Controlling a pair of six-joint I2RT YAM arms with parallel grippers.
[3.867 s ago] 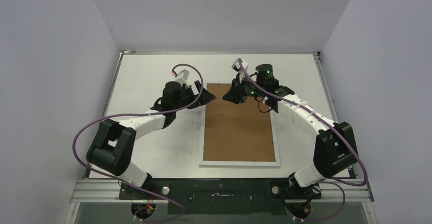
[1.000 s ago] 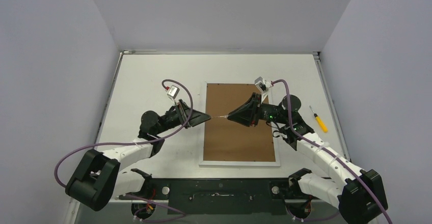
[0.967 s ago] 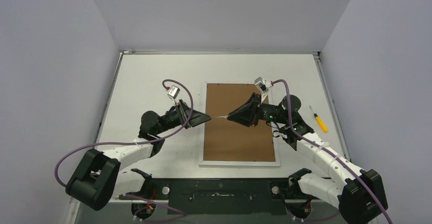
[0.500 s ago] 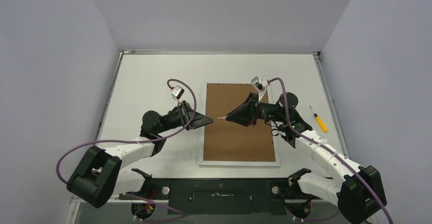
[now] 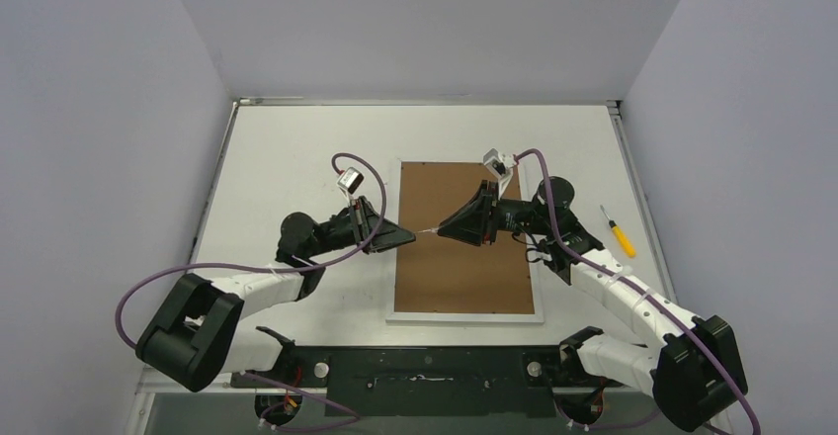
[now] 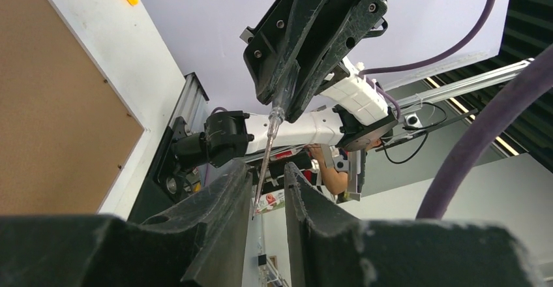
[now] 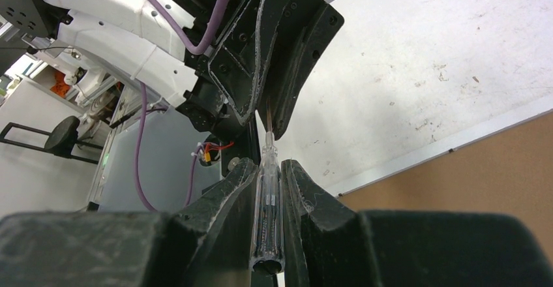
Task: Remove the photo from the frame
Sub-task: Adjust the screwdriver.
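Aloft, screwdriver (image 7: 266, 212) between right claw (image 7: 267, 164), left claw (image 6: 267, 167)

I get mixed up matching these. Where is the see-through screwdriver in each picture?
Top external: screwdriver in the middle, above the frame.
Left wrist: middle, frame far left.
Right wrist: bottom middle, inside the right pincer; frame bottom right.
Shared landmark: the frame's brown back.

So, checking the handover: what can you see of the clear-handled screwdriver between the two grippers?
The clear-handled screwdriver is slim: transparent plastic handle, thin metal shaft. The right gripper clamps the handle; the shaft runs roughly level into the left gripper's narrowly parted jaws, not visibly pinched. It hangs in the air above the brown-backed frame.
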